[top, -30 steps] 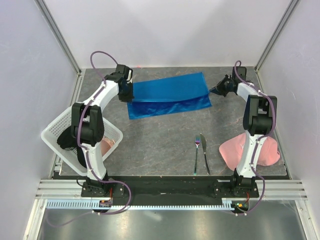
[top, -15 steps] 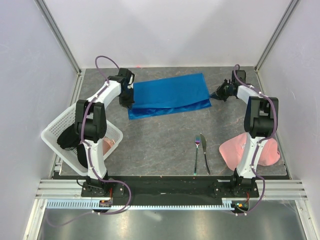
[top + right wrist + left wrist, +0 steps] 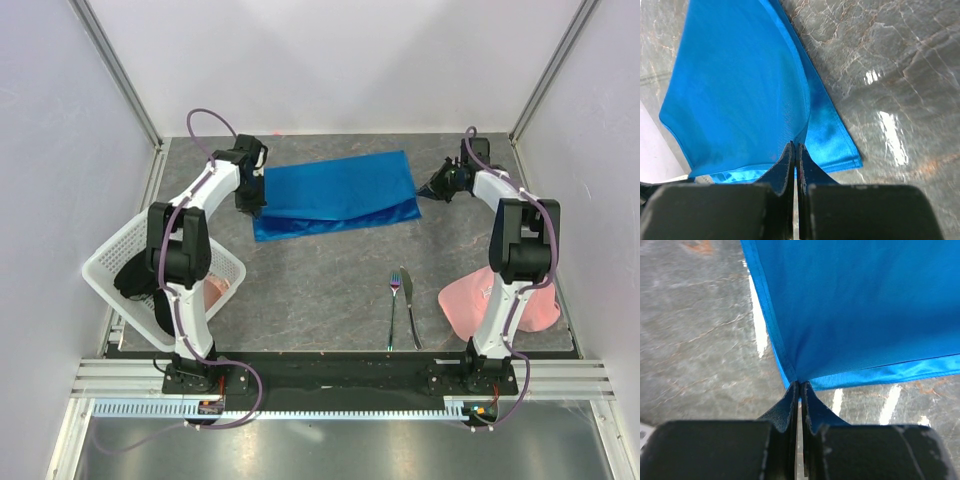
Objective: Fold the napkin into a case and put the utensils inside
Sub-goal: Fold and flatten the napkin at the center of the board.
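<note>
The top layer of the napkin [image 3: 335,190] has slid nearer — arms outstretched, left end effector [image 3: 252,206] and right end effector [image 3: 427,190] clamp its corners.

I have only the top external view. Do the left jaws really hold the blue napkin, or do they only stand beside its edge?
Observer: They hold it. The jaws of the left gripper are shut on a corner of the napkin.
Operator: And the right jaws, which layer do they hold?
Observer: The right gripper pinches only the upper layer; the lower layer's corner lies free on the table.
</note>
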Available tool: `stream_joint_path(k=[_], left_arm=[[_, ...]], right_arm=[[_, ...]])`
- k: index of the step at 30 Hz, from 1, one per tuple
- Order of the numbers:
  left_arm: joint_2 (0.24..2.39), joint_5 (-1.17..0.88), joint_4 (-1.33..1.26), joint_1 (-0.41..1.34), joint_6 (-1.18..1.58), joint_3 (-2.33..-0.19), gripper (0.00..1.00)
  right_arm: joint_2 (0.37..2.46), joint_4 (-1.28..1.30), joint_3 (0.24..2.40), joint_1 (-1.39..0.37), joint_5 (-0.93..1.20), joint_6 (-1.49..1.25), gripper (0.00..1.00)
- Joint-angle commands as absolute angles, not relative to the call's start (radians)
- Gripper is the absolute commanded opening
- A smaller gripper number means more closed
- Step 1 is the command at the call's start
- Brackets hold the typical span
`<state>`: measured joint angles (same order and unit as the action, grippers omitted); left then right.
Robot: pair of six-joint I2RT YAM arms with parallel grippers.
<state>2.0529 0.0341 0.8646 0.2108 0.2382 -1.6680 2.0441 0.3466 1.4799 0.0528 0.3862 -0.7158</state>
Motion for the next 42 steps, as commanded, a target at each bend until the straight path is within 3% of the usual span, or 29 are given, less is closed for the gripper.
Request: stream_joint_path(k=[1,24,26,27,28,30,31,34,36,40,42], left_arm=[[1.942,0.080,0.873,0.207,0.253,-1.657,0.02],[2.020,0.032,0.853,0.209,0.245,-1.577,0.02],[1.999,0.025,0.841,0.209,0.245,-1.562,0.06],[1.994,0.018,0.844,0.209,0.244,-1.557,0.09],[1.991,0.015,0.845,0.209,0.242,-1.557,0.20],[1.962,0.003,0.853,0.209,0.242,-1.559,0.33],[1.947,-0.020,0.853,0.209,0.245,-1.560,0.41],[1.876,-0.050,0.854,0.209,0.279,-1.563,0.52],[1.864,-0.073,0.845,0.209,0.311,-1.574,0.51],[1.949,-0.150,0.863,0.206,0.351,-1.643,0.31],[1.986,-0.175,0.874,0.206,0.370,-1.695,0.26]], right_arm=[[1.959,0.390,1.506,0.061,0.373,-0.684,0.00],[2.048,0.328,1.430,0.058,0.400,-0.690,0.00],[2.034,0.328,1.407,0.058,0.393,-0.687,0.00],[2.033,0.330,1.404,0.058,0.394,-0.683,0.04],[2.036,0.333,1.408,0.058,0.394,-0.675,0.16],[2.036,0.366,1.445,0.060,0.394,-0.669,0.27],[2.030,0.385,1.466,0.060,0.391,-0.648,0.37],[2.014,0.454,1.545,0.058,0.359,-0.617,0.51],[2.014,0.488,1.586,0.046,0.330,-0.585,0.55],[2.072,0.491,1.638,0.008,0.343,-0.592,0.57],[2.095,0.485,1.676,-0.033,0.344,-0.606,0.56]])
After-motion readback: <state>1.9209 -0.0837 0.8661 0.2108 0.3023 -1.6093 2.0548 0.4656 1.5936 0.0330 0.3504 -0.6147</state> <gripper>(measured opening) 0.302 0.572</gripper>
